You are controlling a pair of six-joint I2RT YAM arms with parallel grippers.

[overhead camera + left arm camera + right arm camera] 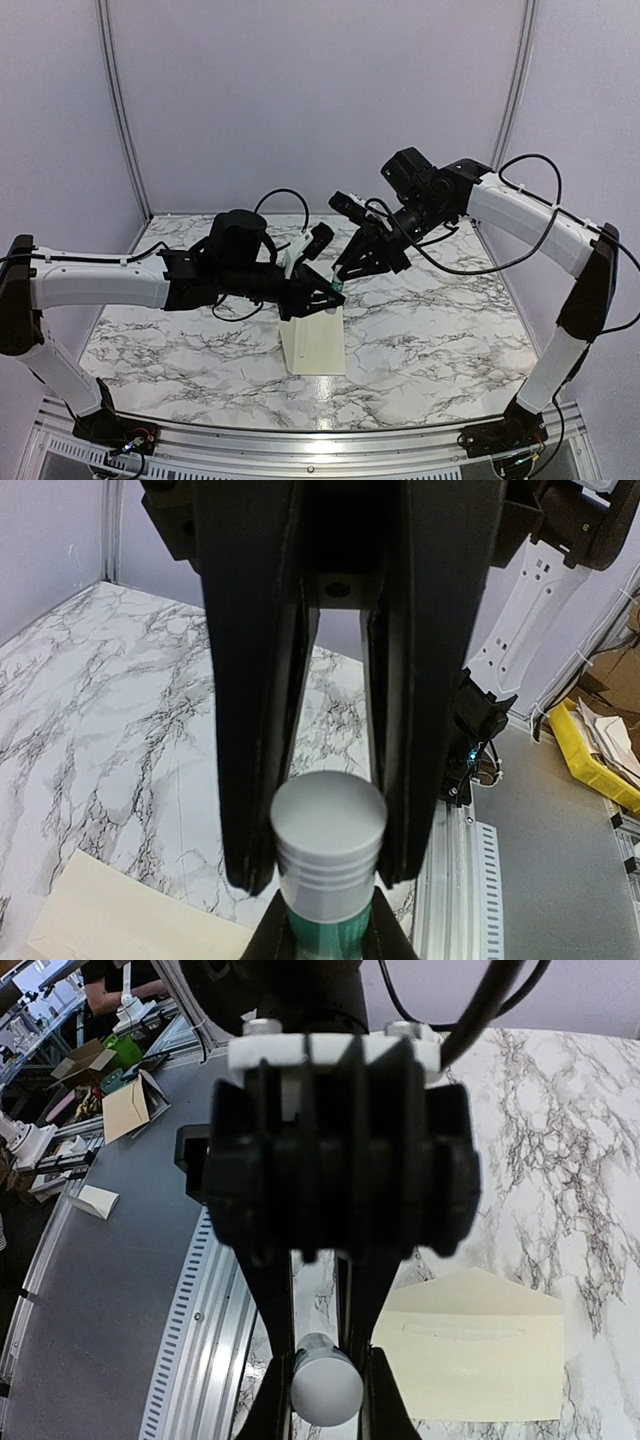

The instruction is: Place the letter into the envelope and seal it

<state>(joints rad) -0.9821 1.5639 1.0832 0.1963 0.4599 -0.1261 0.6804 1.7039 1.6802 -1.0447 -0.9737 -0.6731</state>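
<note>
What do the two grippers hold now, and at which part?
Both hold the glue tube: the left gripper grips its green body, the right gripper clasps its white cap.

Cream envelope (318, 345), green glue tube (328, 936) — white table (430, 330) veined grey.

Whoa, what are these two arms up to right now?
They are handling a glue tube together in mid-air. The left gripper holds the tube's green body. The right gripper pinches its pale cap, apparently to get it off. Below them the cream envelope lies flat on the marble table with its flap open, not yet sealed.
</note>
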